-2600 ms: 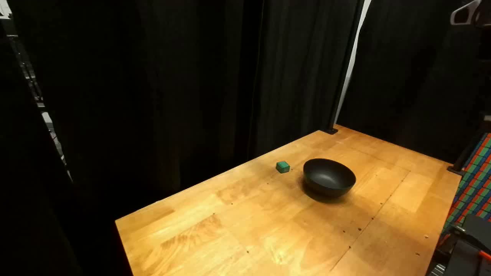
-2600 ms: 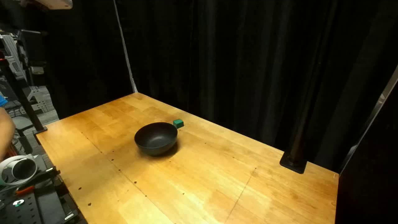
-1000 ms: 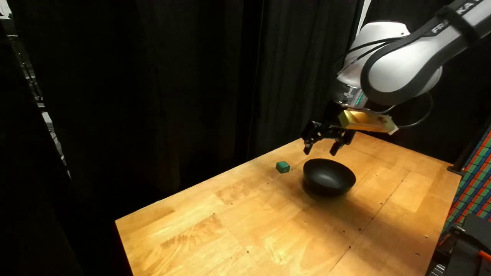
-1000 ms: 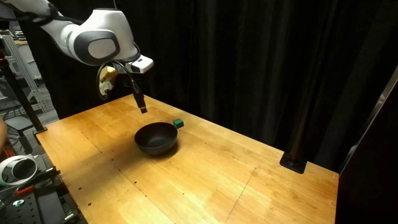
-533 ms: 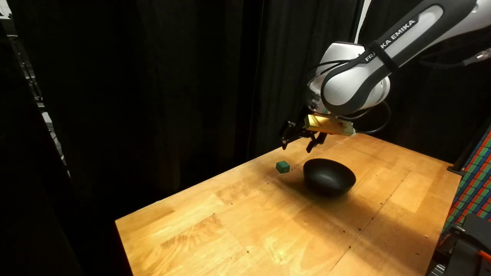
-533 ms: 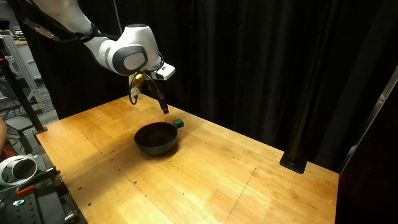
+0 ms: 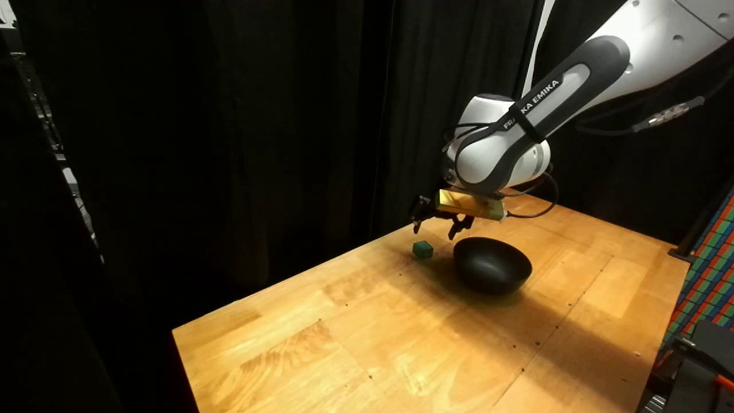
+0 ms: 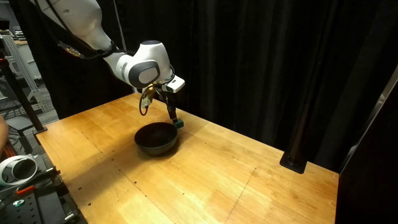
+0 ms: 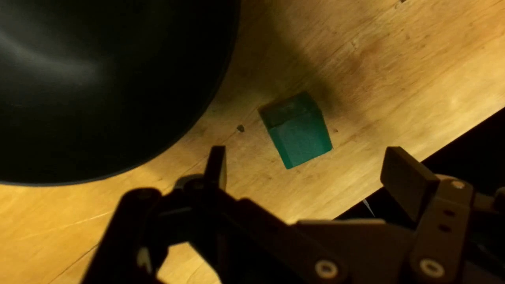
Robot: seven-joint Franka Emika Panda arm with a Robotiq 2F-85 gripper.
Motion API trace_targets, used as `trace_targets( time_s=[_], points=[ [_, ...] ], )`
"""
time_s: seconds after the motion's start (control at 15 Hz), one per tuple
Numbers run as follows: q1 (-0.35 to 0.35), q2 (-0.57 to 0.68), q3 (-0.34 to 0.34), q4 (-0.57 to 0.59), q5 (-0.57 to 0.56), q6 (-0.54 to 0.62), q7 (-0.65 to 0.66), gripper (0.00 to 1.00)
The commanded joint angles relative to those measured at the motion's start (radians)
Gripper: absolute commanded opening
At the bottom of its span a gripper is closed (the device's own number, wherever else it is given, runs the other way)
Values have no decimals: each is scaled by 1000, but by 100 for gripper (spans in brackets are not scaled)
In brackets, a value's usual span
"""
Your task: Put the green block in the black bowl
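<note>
The green block (image 7: 422,250) is a small cube on the wooden table, beside the black bowl (image 7: 493,267) and apart from it. In an exterior view the block (image 8: 179,123) shows just past the rim of the bowl (image 8: 157,149). My gripper (image 7: 434,234) is open and empty, above the table close to the block. In an exterior view the gripper (image 8: 174,119) overlaps the block's upper edge. In the wrist view the block (image 9: 302,132) lies ahead of the gap between the fingers (image 9: 309,169). The bowl (image 9: 158,98) is empty and fills the upper left, close to the left finger.
The wooden table (image 7: 367,327) has its edge just past the block, with black curtains (image 7: 298,143) behind. A black post foot (image 8: 293,163) stands on the table. A cart with a white ring (image 8: 18,171) is beside the table.
The arm came into view after the oldest frames. My gripper then moved past the bowl's far side toward the green block and came lower, staying open. Block and bowl have not moved.
</note>
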Motion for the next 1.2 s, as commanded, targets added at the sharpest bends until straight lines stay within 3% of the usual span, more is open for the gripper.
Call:
trace_targets(
  time_s=[0.0,0.47,0.53,0.6,1.07,1.13],
  points=[
    [20,65,-15,56,51,43,22,100],
    [49,131,-22,90,103,115,43,100],
    [54,132,-26,93,102,120,50,75],
    [61,137,-32,96,100,125,58,74],
    [89,156,-65,104,91,128,79,19],
    [86,152,-62,104,94,125,79,19]
  ],
)
